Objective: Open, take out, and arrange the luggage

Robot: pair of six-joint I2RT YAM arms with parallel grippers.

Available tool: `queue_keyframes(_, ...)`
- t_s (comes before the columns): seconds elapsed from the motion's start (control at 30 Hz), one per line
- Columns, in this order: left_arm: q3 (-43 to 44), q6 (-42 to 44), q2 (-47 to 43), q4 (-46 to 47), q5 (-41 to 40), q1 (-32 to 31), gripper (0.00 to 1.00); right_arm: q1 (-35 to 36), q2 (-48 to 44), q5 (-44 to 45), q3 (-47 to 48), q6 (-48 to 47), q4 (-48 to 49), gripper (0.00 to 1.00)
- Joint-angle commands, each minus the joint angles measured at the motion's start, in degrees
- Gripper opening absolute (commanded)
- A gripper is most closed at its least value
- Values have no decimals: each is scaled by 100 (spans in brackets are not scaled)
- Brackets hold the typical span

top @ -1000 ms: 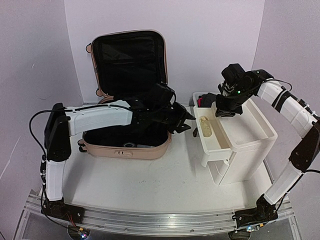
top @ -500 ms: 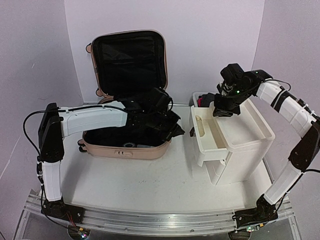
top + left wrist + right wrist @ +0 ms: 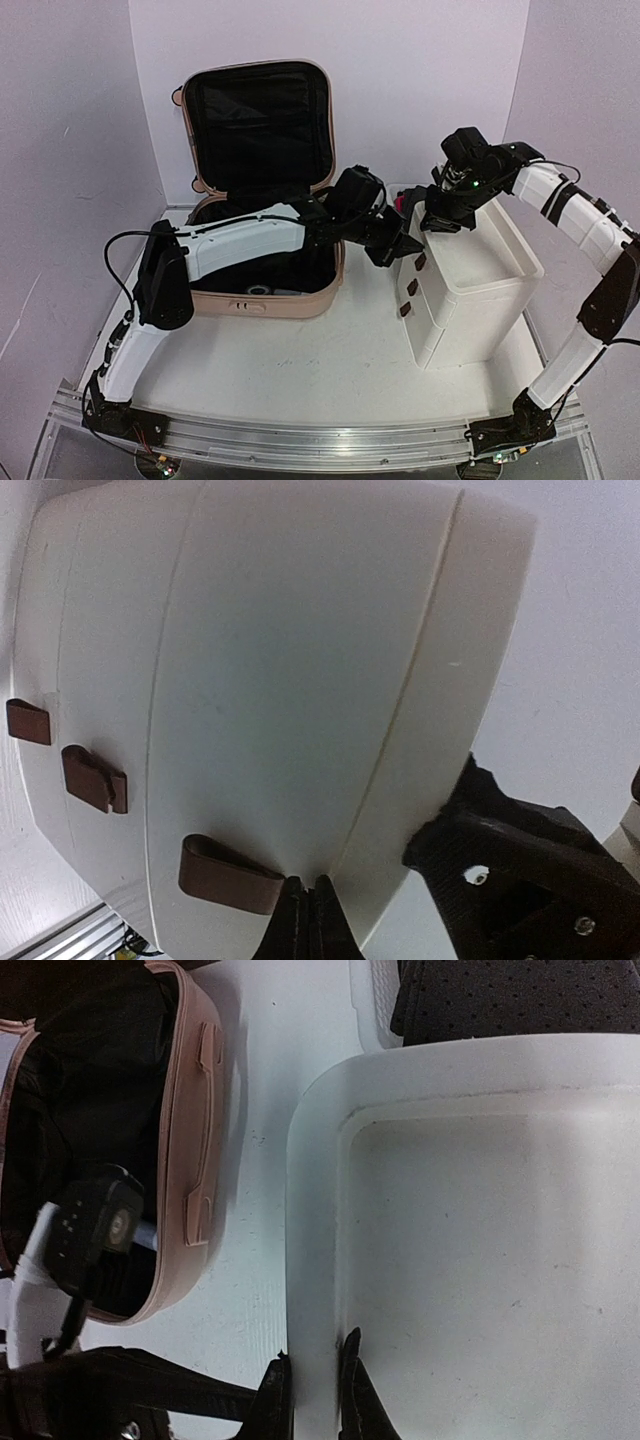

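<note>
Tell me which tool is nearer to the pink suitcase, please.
Left. The left tool, shut, touches the front of the drawer cabinet, just right of the suitcase. The right tool grips the cabinet's top rim, farther right.

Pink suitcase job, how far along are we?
Done: the pale pink hard-shell suitcase stands open, lid upright. In hand: the right gripper clamps the top rim of the white plastic drawer cabinet; the shut left gripper sits at its closed top drawer front. Left: a small pale item lies in the suitcase base, so unpacking looks unfinished.
</note>
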Motion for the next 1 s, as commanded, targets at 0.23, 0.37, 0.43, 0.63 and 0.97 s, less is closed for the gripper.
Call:
queue_keyframes(0.23, -297, 182, -38, 617, 382, -28, 2, 121, -182, -982, -223, 352, 837, 0)
queue_keyframes(0.37, -1496, 1505, -953, 500, 207, 228, 18, 119, -321, -666, -284, 229, 813, 0)
queue_keyframes(0.43, -2031, 2664, -1419, 460, 5, 347, 33, 116, -353, -644, -306, 116, 783, 0)
queue_keyframes(0.63, -3079, 6195, -2101, 500, -182, 390, 51, 114, -408, -708, -336, -143, 582, 0)
queue_keyframes(0.97, -3454, 9780, -1947, 1185, 660, 223, 54, 117, -196, 190, 448, -1145, -913, 24)
